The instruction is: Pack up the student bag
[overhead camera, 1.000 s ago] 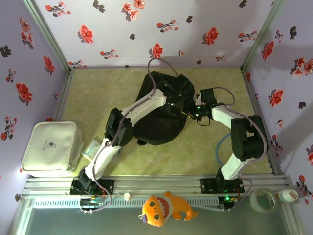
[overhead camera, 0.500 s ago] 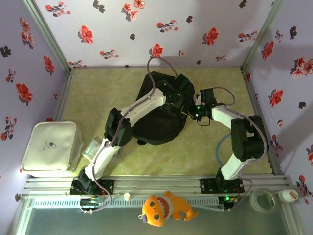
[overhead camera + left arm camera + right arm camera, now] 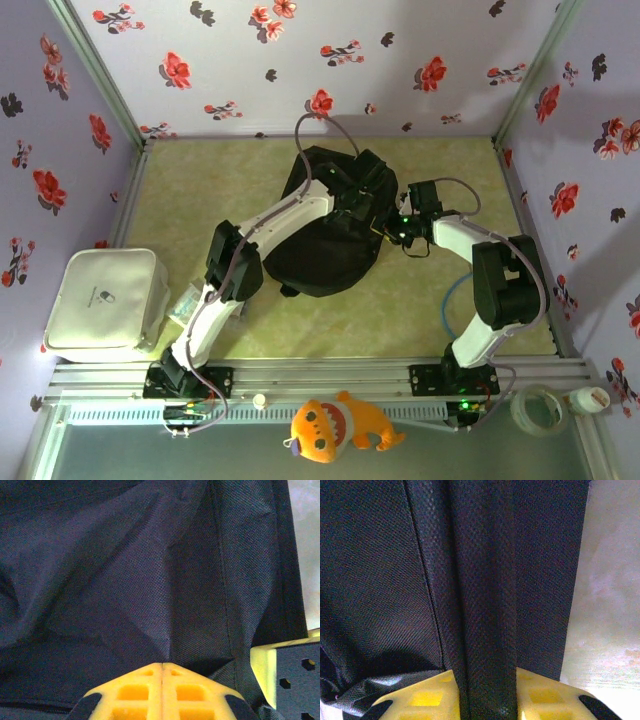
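The yellow left fingers [image 3: 135, 692] are pressed together, tip against tip, and they pinch a small fold of the large black soft fabric backpack, the student bag [image 3: 125, 580]. The creases of the woven cloth run together toward these tips. In the left wrist view a stitched seam goes down the cloth on the right side of them.

The yellow right fingers [image 3: 427, 698] are clamped on a thick black band of the student bag [image 3: 375, 580], which stands upright between them. A pale piece of the table [image 3: 610, 605] shows to the right of this band.

In the top view the left fingers [image 3: 357, 196] are on the far part of the student bag [image 3: 320, 255], and the white left arm reaches across the bag to that place. The right fingers [image 3: 393, 228] hold the bag at its right edge, near the left ones.

The student bag lies about in the middle of the light green table [image 3: 200, 190], a little toward the far edge, with its rounded side toward the near edge.

A white hard rectangular case [image 3: 105, 300] stands at the near left corner of the table. An orange plush fish [image 3: 335, 425] lies on the grey ledge in front of the near edge. A clear roll of tape [image 3: 540, 408] and a small white bottle [image 3: 590, 400] are beside the near right corner.
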